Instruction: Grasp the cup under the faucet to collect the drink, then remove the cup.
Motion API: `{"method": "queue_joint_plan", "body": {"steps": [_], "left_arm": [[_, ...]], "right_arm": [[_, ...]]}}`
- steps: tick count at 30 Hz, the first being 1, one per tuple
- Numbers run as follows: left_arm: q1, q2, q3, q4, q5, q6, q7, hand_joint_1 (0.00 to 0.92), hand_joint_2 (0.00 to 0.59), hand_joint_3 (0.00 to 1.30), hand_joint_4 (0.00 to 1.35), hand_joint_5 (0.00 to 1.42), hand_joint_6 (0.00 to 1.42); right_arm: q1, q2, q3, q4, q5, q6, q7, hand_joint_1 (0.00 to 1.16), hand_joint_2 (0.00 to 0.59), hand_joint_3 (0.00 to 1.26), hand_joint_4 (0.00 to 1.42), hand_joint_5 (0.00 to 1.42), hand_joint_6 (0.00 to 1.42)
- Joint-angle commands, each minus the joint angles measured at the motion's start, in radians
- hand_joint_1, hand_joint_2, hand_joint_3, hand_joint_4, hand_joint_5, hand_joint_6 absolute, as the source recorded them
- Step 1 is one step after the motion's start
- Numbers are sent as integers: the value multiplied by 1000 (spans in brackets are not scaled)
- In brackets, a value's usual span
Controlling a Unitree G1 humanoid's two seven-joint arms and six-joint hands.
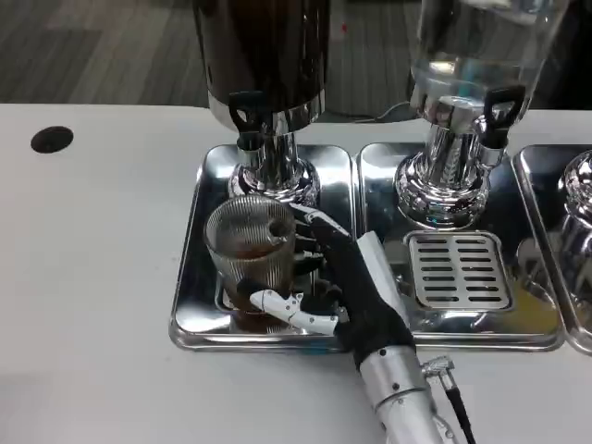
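A clear ribbed cup (250, 252) stands on the left steel drip tray (192, 305), just in front of the dark drink dispenser's faucet (248, 125). A little brown liquid shows at its bottom. My right hand (338, 291) wraps around the cup from the right, with the thumb across its front near the base and the fingers behind its right side. The silver forearm (407, 398) comes up from the lower right.
A second dispenser (458, 111) with clear liquid stands to the right on its own tray with a slotted grate (460, 270). A third tray edge (578, 240) shows at far right. A black round hole (52, 139) lies in the white table at far left.
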State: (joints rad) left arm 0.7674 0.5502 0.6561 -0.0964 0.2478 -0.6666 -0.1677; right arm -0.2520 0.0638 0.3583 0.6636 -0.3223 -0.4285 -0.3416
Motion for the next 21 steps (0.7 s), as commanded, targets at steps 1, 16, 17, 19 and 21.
{"method": "queue_joint_plan", "body": {"steps": [1, 16, 17, 19, 21], "left_arm": [[2, 8, -6, -17, 16, 12, -15, 0, 0, 0, 0, 0, 0], [0, 4, -18, -33, 25, 21, -16, 0, 0, 0, 0, 0, 0], [0, 4, -19, -34, 26, 21, -16, 0, 0, 0, 0, 0, 0], [0, 3, -20, -36, 26, 22, -15, 0, 0, 0, 0, 0, 0], [0, 2, -20, -38, 27, 23, -15, 0, 0, 0, 0, 0, 0]], "right_arm": [[30, 48, -2, -50, 8, -44, -1, 867, 210, 321, 352, 392, 497], [138, 6, -10, -192, 1, -47, 26, 867, 210, 329, 353, 393, 501], [147, 2, -12, -202, 1, -49, 28, 867, 210, 330, 353, 393, 501], [161, -3, -15, -219, 1, -50, 32, 867, 210, 330, 353, 393, 502], [175, -6, -18, -236, -1, -51, 37, 867, 210, 330, 353, 393, 502]]}}
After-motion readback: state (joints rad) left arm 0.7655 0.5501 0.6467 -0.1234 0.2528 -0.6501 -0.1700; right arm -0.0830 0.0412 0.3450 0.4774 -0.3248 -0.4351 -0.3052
